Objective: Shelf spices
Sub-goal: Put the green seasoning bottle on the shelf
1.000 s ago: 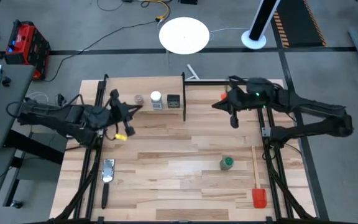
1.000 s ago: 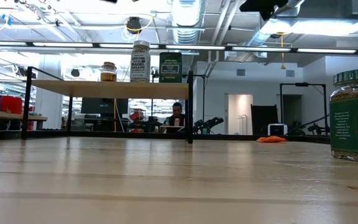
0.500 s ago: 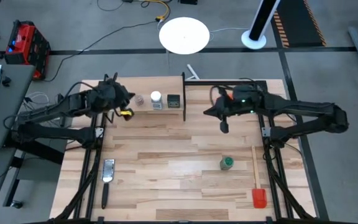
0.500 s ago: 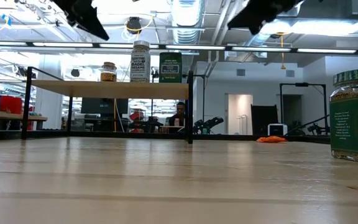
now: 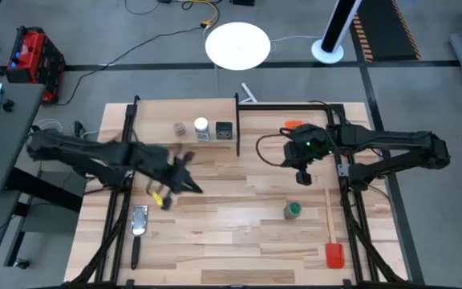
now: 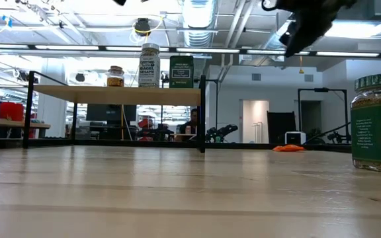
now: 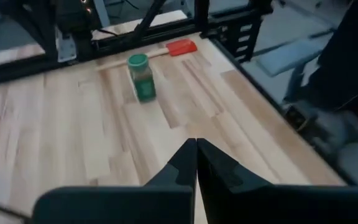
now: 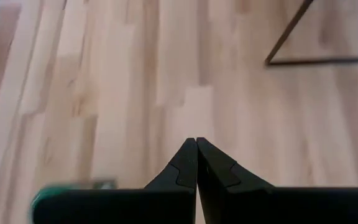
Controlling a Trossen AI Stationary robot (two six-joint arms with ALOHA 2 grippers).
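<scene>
On the shelf [image 5: 184, 128], at twelve o'clock on the counter [image 5: 231, 233], stand three spices: the brownish jar [image 5: 180, 128], the white-lidded jar [image 5: 201, 128] and the black tin [image 5: 224, 129]. The green-lidded jar [image 5: 293, 210] stands alone on the counter toward four o'clock, with the red spatula [image 5: 332, 241] just beside it. The left hand [image 5: 189, 185] hovers near nine o'clock, fingers together and empty. The right hand [image 5: 303, 178] hangs high behind the green-lidded jar, fingers together, holding nothing.

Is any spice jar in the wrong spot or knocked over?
One is left out: the green-lidded jar stands upright on the table, while the other three spices sit on the shelf. Nothing looks tipped or spilled.
</scene>
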